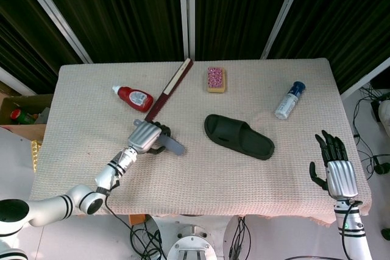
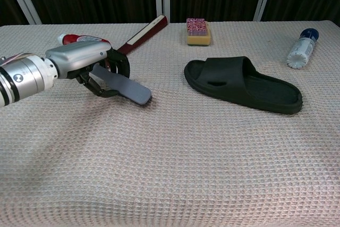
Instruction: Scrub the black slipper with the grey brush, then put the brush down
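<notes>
L hand (image 2: 85, 62) gripping grey brush (image 2: 123, 86) by handle, head tilted down, tip at surface. Black slipper (image 2: 243, 84) well right, mid-surface. R hand (image 1: 332, 165) idle, fingers spread, holds nothing. I'd lift brush clear of cloth, carry right, bristles flat on slipper strap.

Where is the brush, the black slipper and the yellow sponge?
grey brush (image 2: 129, 88), chest view, on its flat grey back, held by the left hand (image 2: 79, 62).
black slipper (image 2: 241, 82), chest view, on the strap.
yellow sponge (image 1: 216, 80), head view, on its pink top.
</notes>
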`<state>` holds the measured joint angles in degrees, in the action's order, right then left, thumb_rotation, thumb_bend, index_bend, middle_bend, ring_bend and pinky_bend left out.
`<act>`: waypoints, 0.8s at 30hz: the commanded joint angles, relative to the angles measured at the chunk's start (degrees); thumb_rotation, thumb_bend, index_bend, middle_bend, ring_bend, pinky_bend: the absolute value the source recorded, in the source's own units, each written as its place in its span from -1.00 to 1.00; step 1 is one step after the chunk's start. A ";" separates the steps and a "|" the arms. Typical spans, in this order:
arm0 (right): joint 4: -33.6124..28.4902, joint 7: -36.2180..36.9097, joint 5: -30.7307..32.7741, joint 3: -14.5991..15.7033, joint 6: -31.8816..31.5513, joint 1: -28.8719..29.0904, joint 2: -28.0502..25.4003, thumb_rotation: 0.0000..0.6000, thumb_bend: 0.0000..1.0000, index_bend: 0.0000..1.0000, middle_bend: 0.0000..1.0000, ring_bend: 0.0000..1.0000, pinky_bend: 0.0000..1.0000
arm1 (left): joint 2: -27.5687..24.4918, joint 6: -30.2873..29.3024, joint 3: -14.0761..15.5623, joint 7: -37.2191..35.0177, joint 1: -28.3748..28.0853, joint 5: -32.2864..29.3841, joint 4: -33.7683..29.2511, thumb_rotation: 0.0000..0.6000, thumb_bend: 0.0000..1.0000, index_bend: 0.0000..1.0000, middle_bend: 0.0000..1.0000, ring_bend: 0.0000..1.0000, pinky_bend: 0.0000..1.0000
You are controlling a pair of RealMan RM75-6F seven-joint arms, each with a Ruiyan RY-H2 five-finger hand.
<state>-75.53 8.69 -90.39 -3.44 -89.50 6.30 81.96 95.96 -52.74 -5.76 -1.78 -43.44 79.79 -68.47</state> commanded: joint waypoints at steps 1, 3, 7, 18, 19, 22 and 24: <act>-0.10 -0.05 -0.04 0.02 0.04 0.02 -0.10 1.00 0.06 -1.00 -1.00 -1.00 -1.00 | 0.15 -2.20 -0.59 -3.24 0.42 1.29 0.18 1.00 -0.30 0.49 0.21 -0.14 -0.01; -0.22 -0.06 -0.06 0.01 0.08 0.04 -0.22 1.00 0.06 -1.00 -1.00 -1.00 -1.00 | 0.00 -3.52 -0.85 -4.73 0.59 2.08 0.22 1.00 -0.29 0.53 0.28 -0.09 0.04; -0.38 -0.02 -0.06 0.00 0.17 0.09 -0.30 1.00 0.06 -1.00 -1.00 -1.00 -1.00 | -0.33 -5.68 -1.24 -7.43 1.07 3.07 -0.13 1.00 -0.29 0.62 0.49 0.12 0.20; -0.63 -0.03 -0.35 0.04 0.16 0.22 -0.36 1.00 0.04 -1.00 -1.00 -1.00 -1.00 | -1.28 -5.38 -1.39 -12.47 1.42 2.81 -1.33 1.00 -0.27 0.70 0.71 0.72 0.68; -0.70 -0.03 -0.36 0.02 0.15 0.22 -0.40 1.00 0.04 -1.00 -1.00 -1.00 -1.00 | -1.43 -5.28 -1.40 -12.97 1.40 2.84 -1.53 1.00 -0.27 0.70 0.71 0.76 0.72; -0.89 -0.02 -0.41 0.05 0.18 0.26 -0.53 1.00 0.04 -1.00 -1.00 -1.00 -1.00 | -1.70 -4.98 -1.54 -14.78 1.38 2.71 -2.16 1.00 -0.26 0.73 0.76 0.91 0.85; -0.98 0.01 -0.46 0.06 0.18 0.28 -0.54 1.00 0.03 -1.00 -1.00 -1.00 -1.00 | -1.81 -4.41 -1.63 -16.46 1.38 2.34 -2.52 1.00 -0.26 0.75 0.80 0.99 0.95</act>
<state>-76.51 8.71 -90.85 -3.38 -89.32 6.57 81.42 94.32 -57.58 -7.29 -17.31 -42.05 82.39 -70.62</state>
